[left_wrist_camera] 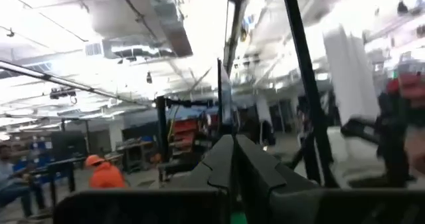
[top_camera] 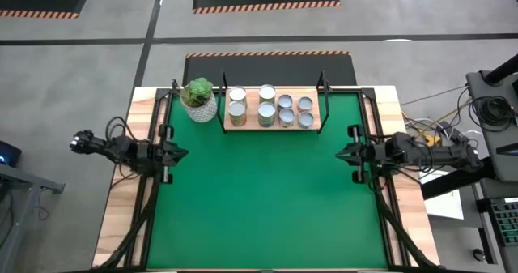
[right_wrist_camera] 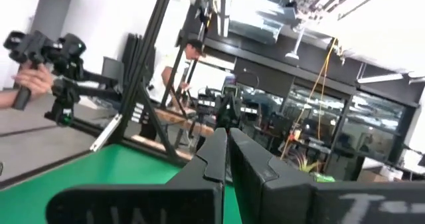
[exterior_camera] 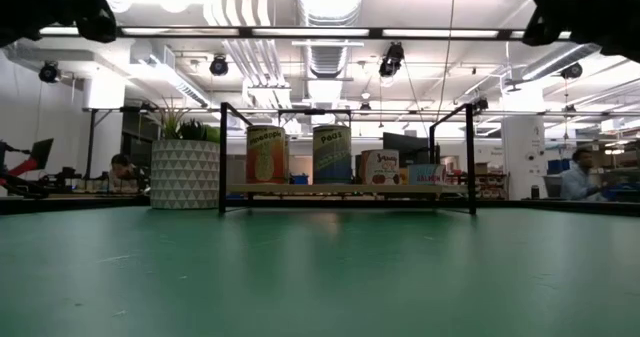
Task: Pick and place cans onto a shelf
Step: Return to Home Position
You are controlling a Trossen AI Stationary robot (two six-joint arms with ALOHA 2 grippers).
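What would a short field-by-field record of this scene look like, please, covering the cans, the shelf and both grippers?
cans: eight round tops counted, all standing on the shelf
shelf: at the far edge of the green mat, near the middle, with a potted plant beside it
left gripper: shut, holding nothing, at the mat's left edge
right gripper: shut, holding nothing, at the mat's right edge
task state: judging by the layout, the placing looks done
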